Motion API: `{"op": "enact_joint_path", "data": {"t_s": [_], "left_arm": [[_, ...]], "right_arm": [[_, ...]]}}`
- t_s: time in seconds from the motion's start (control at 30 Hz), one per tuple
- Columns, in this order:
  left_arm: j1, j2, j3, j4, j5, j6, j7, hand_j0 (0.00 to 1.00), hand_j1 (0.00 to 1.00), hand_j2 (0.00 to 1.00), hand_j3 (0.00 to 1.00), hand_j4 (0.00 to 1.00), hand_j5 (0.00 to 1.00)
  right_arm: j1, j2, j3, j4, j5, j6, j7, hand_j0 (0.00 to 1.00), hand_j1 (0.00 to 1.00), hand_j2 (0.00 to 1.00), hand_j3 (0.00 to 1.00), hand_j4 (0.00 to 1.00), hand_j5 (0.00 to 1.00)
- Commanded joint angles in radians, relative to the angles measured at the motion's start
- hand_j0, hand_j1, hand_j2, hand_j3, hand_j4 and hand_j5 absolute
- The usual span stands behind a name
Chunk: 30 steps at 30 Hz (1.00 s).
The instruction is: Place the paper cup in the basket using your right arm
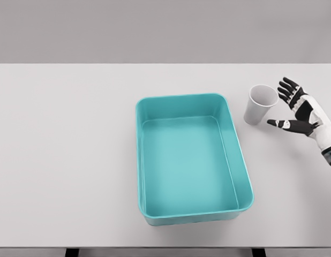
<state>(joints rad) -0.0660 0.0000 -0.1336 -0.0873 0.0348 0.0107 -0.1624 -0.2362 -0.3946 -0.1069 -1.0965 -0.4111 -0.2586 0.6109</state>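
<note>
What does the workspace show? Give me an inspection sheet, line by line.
Surface: white table, flat, bare around the items.
Job's things: paper cup upright on the table, right of the teal basket; basket holds nothing.
Clutter: nothing seen.
Hands: right hand open beside the cup, fingers spread, not gripping; left hand not in view.
Cables: nothing seen.
Surroundings: plain grey backdrop; dark table legs at the bottom edge.

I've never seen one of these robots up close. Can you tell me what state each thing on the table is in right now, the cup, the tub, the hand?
paper cup: upright on the table, empty, right of the basket, not gripped.
basket: teal, open-topped, empty.
right hand: fingers spread open beside the cup, holding nothing.
table: white, carrying the cup and basket.
left hand: not in view.
</note>
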Motion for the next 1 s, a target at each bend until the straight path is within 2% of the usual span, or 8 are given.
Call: {"op": "enact_joint_path", "data": {"t_s": [0.0, 0.27, 0.4, 0.83, 0.97], "left_arm": [[0.000, 0.000, 0.000, 0.000, 0.000, 0.000, 0.000, 1.00, 1.00, 1.00, 1.00, 1.00, 1.00], [0.000, 0.000, 0.000, 0.000, 0.000, 0.000, 0.000, 1.00, 1.00, 1.00, 1.00, 1.00, 1.00], [0.000, 0.000, 0.000, 0.000, 0.000, 0.000, 0.000, 1.00, 1.00, 1.00, 1.00, 1.00, 1.00], [0.000, 0.000, 0.000, 0.000, 0.000, 0.000, 0.000, 1.00, 1.00, 1.00, 1.00, 1.00, 1.00], [0.000, 0.000, 0.000, 0.000, 0.000, 0.000, 0.000, 1.00, 1.00, 1.00, 1.00, 1.00, 1.00]], "right_arm": [[-0.002, 0.002, 0.001, 0.018, -0.006, 0.001, 0.000, 1.00, 1.00, 1.00, 1.00, 1.00, 1.00], [-0.005, 0.003, 0.003, 0.029, -0.006, 0.001, 0.000, 1.00, 1.00, 1.00, 1.00, 1.00, 1.00], [-0.028, 0.023, 0.019, 0.052, -0.005, 0.001, 0.000, 1.00, 1.00, 1.00, 1.00, 1.00, 1.00], [-0.037, 0.045, 0.030, 0.055, -0.005, 0.001, 0.000, 1.00, 1.00, 1.00, 1.00, 1.00, 1.00], [-0.051, 0.046, 0.032, 0.086, -0.005, 0.001, 0.000, 1.00, 1.00, 1.00, 1.00, 1.00, 1.00]]}}
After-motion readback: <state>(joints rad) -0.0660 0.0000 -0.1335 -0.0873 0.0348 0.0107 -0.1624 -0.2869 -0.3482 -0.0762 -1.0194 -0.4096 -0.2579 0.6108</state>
